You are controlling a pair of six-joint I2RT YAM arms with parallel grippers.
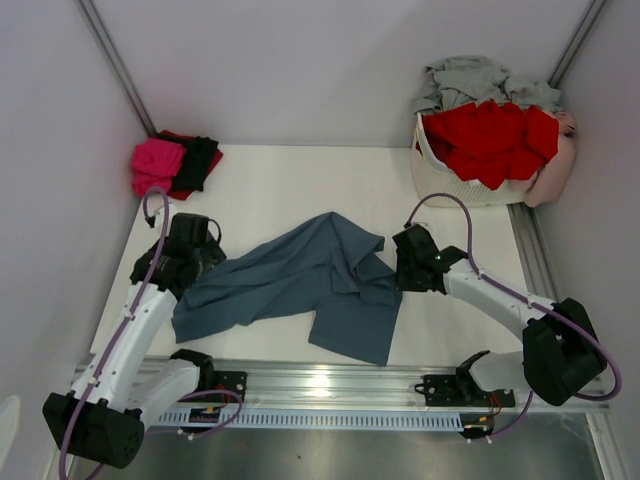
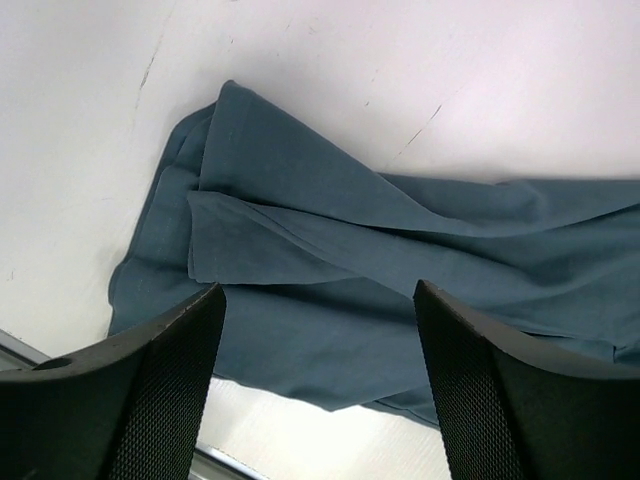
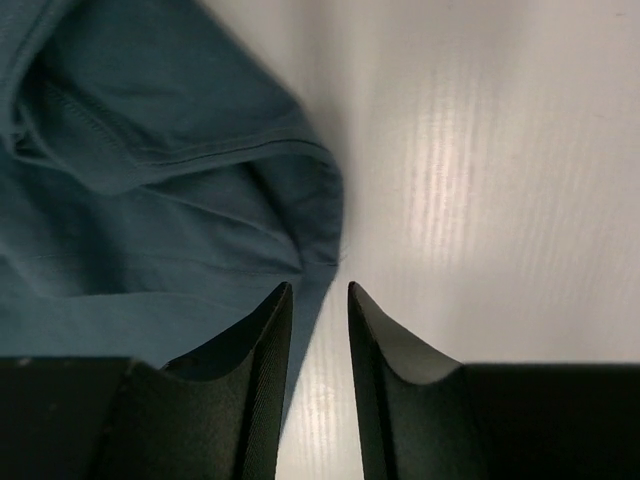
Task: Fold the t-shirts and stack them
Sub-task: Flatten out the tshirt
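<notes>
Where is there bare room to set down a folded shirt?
Bare table runs along the far side, between the pink, black and red shirt pile and the white basket; a smaller patch lies in front of the basket. The centre is crowded: the blue-grey t-shirt sprawls between left gripper and right gripper.

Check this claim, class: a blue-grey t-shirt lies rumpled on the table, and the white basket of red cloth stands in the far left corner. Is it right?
Not quite. The top external view shows the white basket of red cloth in the far right corner, not the left. The blue-grey t-shirt does lie rumpled on the table.
</notes>
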